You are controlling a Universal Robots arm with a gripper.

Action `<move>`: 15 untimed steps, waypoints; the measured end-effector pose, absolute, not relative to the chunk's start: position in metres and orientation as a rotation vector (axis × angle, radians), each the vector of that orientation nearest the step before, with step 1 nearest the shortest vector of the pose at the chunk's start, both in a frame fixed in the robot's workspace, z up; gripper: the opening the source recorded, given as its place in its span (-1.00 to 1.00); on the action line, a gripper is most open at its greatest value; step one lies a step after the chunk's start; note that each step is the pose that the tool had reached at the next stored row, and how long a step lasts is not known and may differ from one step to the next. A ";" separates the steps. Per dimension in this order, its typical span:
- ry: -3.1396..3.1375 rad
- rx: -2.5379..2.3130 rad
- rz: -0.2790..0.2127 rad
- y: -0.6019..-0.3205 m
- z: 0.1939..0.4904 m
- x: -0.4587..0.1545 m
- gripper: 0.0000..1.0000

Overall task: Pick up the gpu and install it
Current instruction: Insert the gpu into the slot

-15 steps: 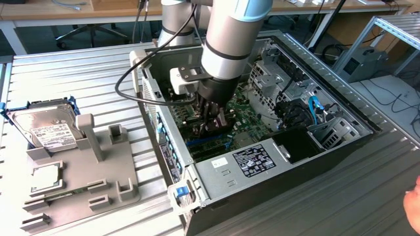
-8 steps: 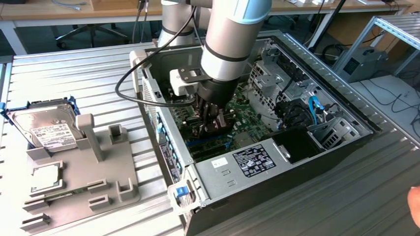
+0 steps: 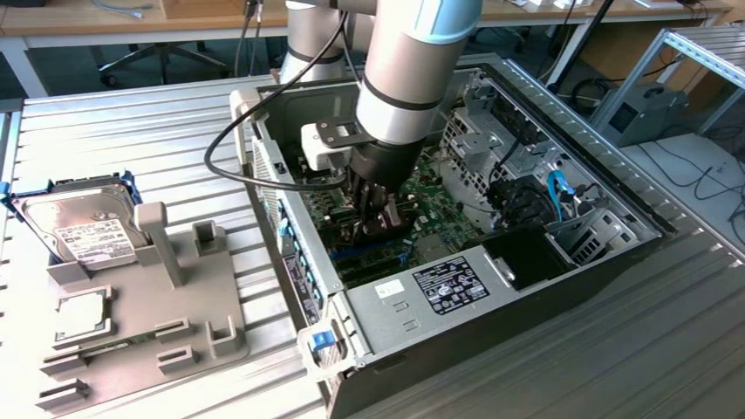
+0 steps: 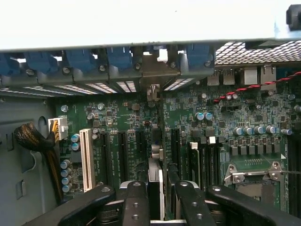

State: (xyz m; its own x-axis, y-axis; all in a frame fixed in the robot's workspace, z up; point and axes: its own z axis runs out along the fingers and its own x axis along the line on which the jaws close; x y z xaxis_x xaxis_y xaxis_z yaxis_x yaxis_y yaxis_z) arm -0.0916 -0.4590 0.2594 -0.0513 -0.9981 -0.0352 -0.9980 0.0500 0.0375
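Black fingers of the gripper fill the near edge of the wrist view, clamped on the gpu, which stands on edge between them, its thin top edge running away toward the motherboard. In the exterior view the gripper reaches deep into the open computer case, with the card hanging just below it, close over the motherboard's expansion slots. Judged by its looks, the gpu is light and rigid but fragile: a thin board with exposed parts, best pinched across its flat faces along the upper edge, as it is now. Whether its lower edge already touches a slot cannot be told.
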 end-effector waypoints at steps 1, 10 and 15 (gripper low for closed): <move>-2.276 2.164 -0.081 -0.459 0.260 -0.092 -0.47; -2.276 2.164 -0.080 -0.459 0.263 -0.092 -0.47; -2.276 2.164 -0.080 -0.459 0.263 -0.092 -0.47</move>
State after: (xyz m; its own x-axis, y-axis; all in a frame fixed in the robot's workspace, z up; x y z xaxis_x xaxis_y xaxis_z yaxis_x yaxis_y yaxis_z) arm -0.0918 -0.4591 0.2633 -0.0510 -0.9981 -0.0346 -0.9981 0.0497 0.0370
